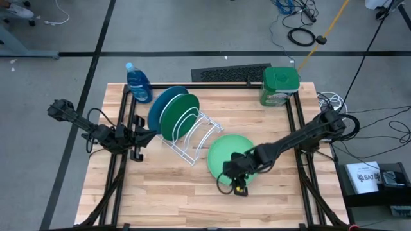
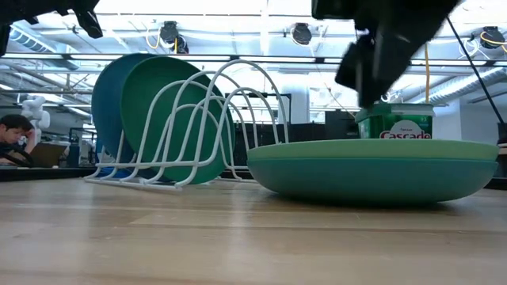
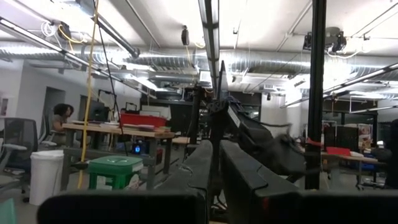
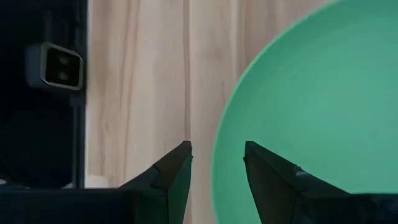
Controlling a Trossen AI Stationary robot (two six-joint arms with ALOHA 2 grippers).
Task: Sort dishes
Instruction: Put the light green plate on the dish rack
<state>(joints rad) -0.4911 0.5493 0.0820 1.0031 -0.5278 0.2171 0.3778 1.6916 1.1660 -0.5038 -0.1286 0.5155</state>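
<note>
1. Right claw [image 4: 217, 148] low at the near edge of the light green plate [image 1: 225, 151], fingers apart on either side of the rim, gripping nothing yet.
2. Left claw [image 1: 142, 137] parked at the left edge of the table [image 1: 173, 192], apparently closed on nothing.
3. Blue plate [image 1: 156, 106] and dark green plate [image 1: 176, 115] on edge in the white rack [image 1: 199, 138]. Light green plate flat on the table, right of the rack.
4. Likely trouble: pinching the rim at one side and lifting the plate tilted, with the far edge dipping partway.
5. Also possible: a shallow bite on smooth plastic, letting the plate slip or swing on the way up.
6. Further risk: clipping the rack wires during insertion and shoving the light rack, or tipping the two standing plates.
7. Pale wooden plank table on a dark frame, smooth, little friction to stop a nudged plate. Blue bottle [image 1: 137, 83] and green-lidded tub [image 1: 280, 86] along the far edge, well clear of the light green plate.
8. Open workshop beyond: grey floor with loose cables, exposed pipes and strip lights overhead, a person [image 2: 12, 134] seated at a desk far off.
</note>
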